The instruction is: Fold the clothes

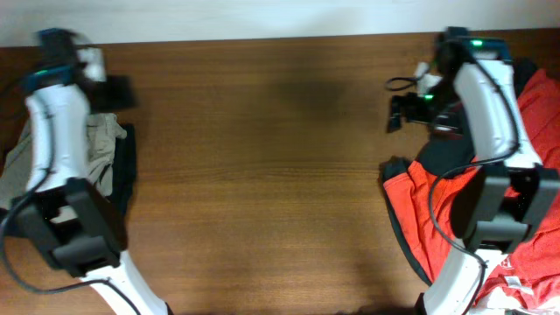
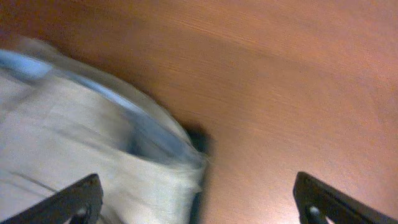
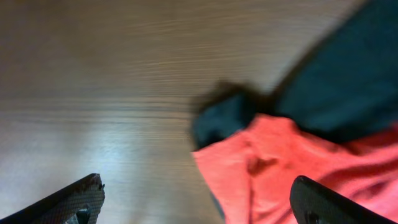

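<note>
A brown wooden table (image 1: 262,175) fills the overhead view, and its whole middle is bare wood. At the table's right edge lies a heap of red cloth (image 1: 420,201) with a dark garment (image 1: 435,155) partly over it. My right arm rises across that heap.

The khaki trousers (image 1: 98,133) lie bunched at the table's left edge, partly under my left arm, on top of another dark cloth (image 1: 129,175). Seen from my left wrist, the trousers' pale fabric (image 2: 74,143) is blurred, with a bluish streak across it.

My left gripper (image 2: 199,202) hangs over the trousers' edge near the table's far left corner. Its fingers are spread wide and grip nothing. My right gripper (image 3: 199,199) hangs above the red cloth's edge on the table's right side, also wide apart and empty.
</note>
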Robot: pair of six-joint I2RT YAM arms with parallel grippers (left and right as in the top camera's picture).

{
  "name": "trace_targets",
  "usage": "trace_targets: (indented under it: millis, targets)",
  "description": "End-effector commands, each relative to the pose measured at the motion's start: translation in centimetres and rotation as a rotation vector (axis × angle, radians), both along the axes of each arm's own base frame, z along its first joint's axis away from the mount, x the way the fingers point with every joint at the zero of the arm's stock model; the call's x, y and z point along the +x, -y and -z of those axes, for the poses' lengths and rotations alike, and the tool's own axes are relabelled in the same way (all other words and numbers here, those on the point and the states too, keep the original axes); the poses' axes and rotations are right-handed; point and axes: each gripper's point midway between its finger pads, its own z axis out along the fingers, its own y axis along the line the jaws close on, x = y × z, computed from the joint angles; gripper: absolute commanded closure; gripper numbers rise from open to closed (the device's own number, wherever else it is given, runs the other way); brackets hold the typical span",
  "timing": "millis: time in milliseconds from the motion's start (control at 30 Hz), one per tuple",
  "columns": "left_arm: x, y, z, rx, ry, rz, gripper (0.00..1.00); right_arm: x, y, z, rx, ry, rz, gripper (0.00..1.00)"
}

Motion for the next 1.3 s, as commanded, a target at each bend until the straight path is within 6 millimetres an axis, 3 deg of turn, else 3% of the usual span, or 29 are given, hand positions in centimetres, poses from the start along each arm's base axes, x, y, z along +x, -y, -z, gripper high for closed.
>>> trace_targets:
  millis: [0,100,167,233,333,400,467,500,633,767,900,967,1033,1100,1200,1267]
  targets:
    - [-3.7,8.8,0.7,0.004,-0.2,0.256,0.01,-2.7,4.4,-1.7,0.029,-0.048,0.088,0.01]
    - [-12.7,10.2,1.5,-0.087,-0.566,0.204,0.01,-5.7,5.2,-2.2,0.046,-0.155,0.13,0.01]
    - [-15.4,10.2,0.9,-0.112,-0.67,0.176,0.01,-7.3,4.5,-3.0,0.045,-0.154,0.123,0.01]
    - [-17.0,10.3,-0.6,-0.117,-0.674,0.142,0.01,-10.7,3.5,-4.7,0.037,-0.12,0.122,0.01]
    - [-19.3,10.5,-5.0,-0.079,-0.417,0.128,0.01,-12.8,2.1,-7.3,-0.04,0.224,0.08,0.01]
    - [-20.7,10.5,-7.8,-0.022,-0.086,0.126,0.01,-13.2,0.3,-9.2,-0.097,0.519,0.005,0.01]
    - [-22.4,10.4,-9.3,0.034,0.219,0.121,0.01,-13.3,-1.2,-10.5,-0.129,0.741,-0.052,0.01]
    - [-24.0,10.6,-9.7,0.055,0.36,0.12,0.01,-13.3,-1.3,-10.5,-0.132,0.781,-0.055,0.01]
    - [-28.1,11.0,-9.2,0.074,0.49,0.119,0.01,-13.7,-1.3,-8.7,-0.124,0.725,-0.056,0.01]
    - [-28.5,11.0,-9.0,0.073,0.483,0.119,0.01,-12.6,-1.2,-5.9,-0.106,0.609,-0.058,0.01]
    - [-28.5,11.0,-8.9,0.073,0.481,0.119,0.01,-11.6,-1.0,-0.9,-0.078,0.414,-0.056,0.01]
    - [-28.5,11.0,-8.9,0.073,0.481,0.119,0.01,-11.7,-1.2,-2.0,-0.082,0.455,-0.064,0.01]
    - [-28.5,11.0,-8.9,0.073,0.481,0.119,0.01,-12.2,-3.0,-4.1,-0.078,0.543,-0.123,0.01]
    - [-28.5,11.0,-8.9,0.073,0.481,0.119,0.01,-13.8,-5.9,-8.1,-0.057,0.708,-0.228,0.01]
    - [-28.5,11.0,-8.9,0.073,0.481,0.119,0.01,-17.1,-5.9,-13.5,-0.07,0.953,-0.224,0.01]
    - [-28.5,11.0,-8.9,0.073,0.481,0.119,0.01,-18.9,-4.8,-16.2,-0.131,1.092,-0.191,0.01]
